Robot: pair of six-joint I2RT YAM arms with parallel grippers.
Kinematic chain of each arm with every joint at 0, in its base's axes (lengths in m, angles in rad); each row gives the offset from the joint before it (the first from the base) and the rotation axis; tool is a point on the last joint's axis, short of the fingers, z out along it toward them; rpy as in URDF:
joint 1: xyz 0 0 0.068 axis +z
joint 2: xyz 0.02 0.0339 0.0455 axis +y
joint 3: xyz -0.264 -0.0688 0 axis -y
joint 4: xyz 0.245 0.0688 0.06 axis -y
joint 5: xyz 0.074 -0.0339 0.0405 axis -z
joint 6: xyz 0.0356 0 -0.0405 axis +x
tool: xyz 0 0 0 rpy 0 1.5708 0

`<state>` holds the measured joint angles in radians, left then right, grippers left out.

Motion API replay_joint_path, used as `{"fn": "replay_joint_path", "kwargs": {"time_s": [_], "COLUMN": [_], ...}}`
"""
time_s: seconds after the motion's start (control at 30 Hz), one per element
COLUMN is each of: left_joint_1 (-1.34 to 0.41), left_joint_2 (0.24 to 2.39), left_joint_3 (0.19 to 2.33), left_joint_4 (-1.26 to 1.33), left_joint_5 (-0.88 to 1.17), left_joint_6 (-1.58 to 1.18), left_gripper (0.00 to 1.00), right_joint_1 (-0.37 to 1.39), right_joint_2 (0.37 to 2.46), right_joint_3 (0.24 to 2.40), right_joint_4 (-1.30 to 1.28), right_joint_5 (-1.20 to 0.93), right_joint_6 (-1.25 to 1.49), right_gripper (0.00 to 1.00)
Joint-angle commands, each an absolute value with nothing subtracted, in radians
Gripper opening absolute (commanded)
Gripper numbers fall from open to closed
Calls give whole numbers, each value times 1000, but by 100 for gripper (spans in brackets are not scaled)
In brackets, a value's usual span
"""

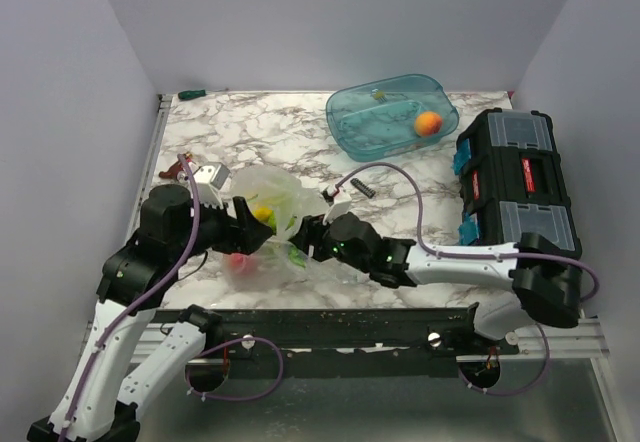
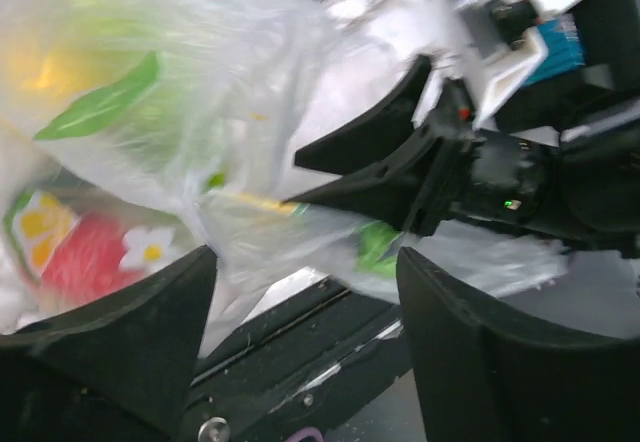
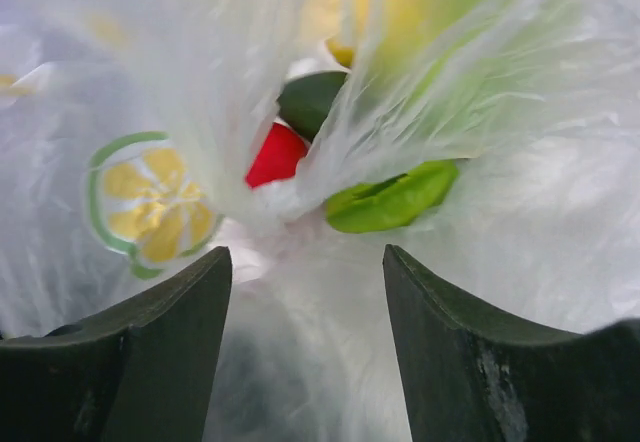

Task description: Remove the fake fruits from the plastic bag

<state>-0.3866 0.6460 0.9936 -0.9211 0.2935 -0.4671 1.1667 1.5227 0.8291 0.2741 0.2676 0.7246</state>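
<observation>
Plain pale grey-violet walls (image 1: 350, 22) close in on three sides of a white marble-patterned table (image 1: 270, 132), evenly lit, with a black toolbox (image 1: 515, 177) and a teal tub (image 1: 390, 112) toward its far right.

A white marble-patterned table (image 1: 250, 132) carries a crinkly lemon-printed plastic bag (image 1: 278, 194), a see-through teal oval tub (image 1: 350, 132) and a black plastic toolbox (image 1: 515, 177).

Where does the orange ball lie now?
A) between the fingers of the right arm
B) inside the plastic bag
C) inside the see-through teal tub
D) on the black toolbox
C: the orange ball rests on the floor of the teal tub, well apart from the plastic bag.
</observation>
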Motion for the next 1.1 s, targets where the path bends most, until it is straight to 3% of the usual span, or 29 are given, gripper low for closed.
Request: {"fn": "replay_joint_path", "kwargs": {"time_s": [0.0,0.1,0.17,0.27,0.4,0.83,0.93,1.07], "left_joint_1": [-392,-443,-528,-677,-713,-772,-773,-772], "left_joint_2": [685,711,729,784,929,1187,1251,1295], "left_joint_3": [1111,1122,1141,1167,1229,1270,1287,1321], "left_joint_4": [-834,-803,-819,-827,-863,-873,-894,-903], "left_joint_5": [524,532,341,51,-125,-109,-178,-238], "left_joint_6": [-391,-410,-397,-337,-275,-76,-77,-86], "left_gripper": [77,92,98,99,99,98,86,55], "right_joint_1": [1201,1232,1256,1285,1344,1388,1388,1398], "right_joint_2": [1430,1388,1370,1366,1376,1405,1420,1452], "right_joint_3": [804,775,752,710,677,680,685,708], "right_joint_4": [249,259,280,333,406,429,426,415], "right_joint_5": [209,210,207,201,247,276,282,296], "right_joint_6": [728,715,698,686,664,645,643,629], "right_gripper": [68,75,76,76,75,74,74,74]}}
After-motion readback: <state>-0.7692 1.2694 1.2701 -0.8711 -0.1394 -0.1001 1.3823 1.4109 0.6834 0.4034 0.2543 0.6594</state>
